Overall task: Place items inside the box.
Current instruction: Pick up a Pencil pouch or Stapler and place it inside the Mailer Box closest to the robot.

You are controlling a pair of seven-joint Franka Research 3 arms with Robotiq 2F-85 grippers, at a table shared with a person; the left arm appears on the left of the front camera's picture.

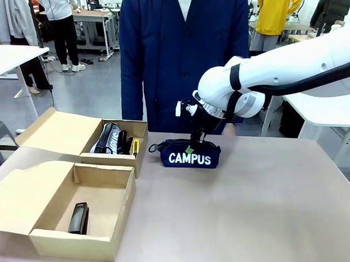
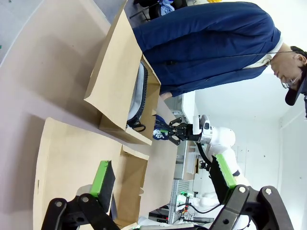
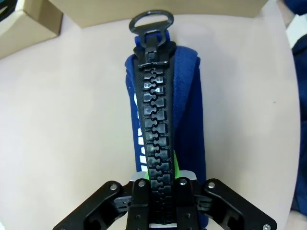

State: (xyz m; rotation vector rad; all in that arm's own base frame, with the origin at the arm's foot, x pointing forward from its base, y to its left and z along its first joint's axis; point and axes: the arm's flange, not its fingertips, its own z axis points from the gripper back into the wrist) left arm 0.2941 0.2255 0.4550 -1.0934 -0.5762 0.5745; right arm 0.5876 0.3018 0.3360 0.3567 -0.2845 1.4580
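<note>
A navy zip pouch (image 1: 189,154) lettered "CAMPUS" lies on the table's middle. My right gripper (image 1: 193,144) comes down on it from above, shut on its black zipper ridge (image 3: 154,120); in the right wrist view that gripper (image 3: 160,184) pinches the zipper between its green pads. Two open cardboard boxes stand at the left. The near box (image 1: 79,242) holds a black stapler (image 1: 78,218). The far box (image 1: 108,158) holds a grey pouch (image 1: 107,138), a black item and a yellow-black utility knife (image 1: 135,147). My left gripper (image 2: 160,167) is open and empty, off to the side of the boxes.
A person in a navy coat (image 1: 178,50) stands at the table's far edge, one hand (image 1: 229,130) behind my right arm. The boxes' flaps (image 1: 54,132) spread out to the left. Bare tabletop (image 1: 247,214) stretches right of the boxes.
</note>
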